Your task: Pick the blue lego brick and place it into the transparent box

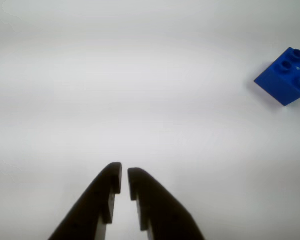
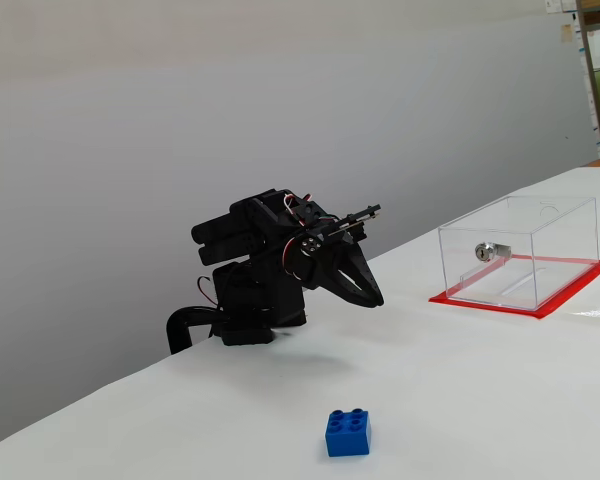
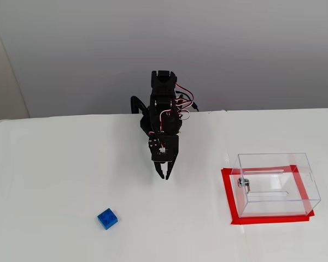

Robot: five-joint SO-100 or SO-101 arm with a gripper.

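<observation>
The blue lego brick (image 3: 107, 219) lies on the white table, studs up, alone. It shows at the right edge of the wrist view (image 1: 286, 76) and at the front in a fixed view (image 2: 348, 433). The transparent box (image 3: 276, 183) stands on its red base mat, with the silver lock cylinder (image 3: 242, 183) on its left wall; it also shows at the right in a fixed view (image 2: 517, 251). My black gripper (image 3: 164, 176) hangs above the table between brick and box, shut and empty, as the wrist view (image 1: 124, 178) and a fixed view (image 2: 372, 297) also show.
The arm's black base (image 3: 163, 114) stands at the table's back edge against a grey wall. White tabletop (image 3: 54, 180) lies between gripper, brick and box.
</observation>
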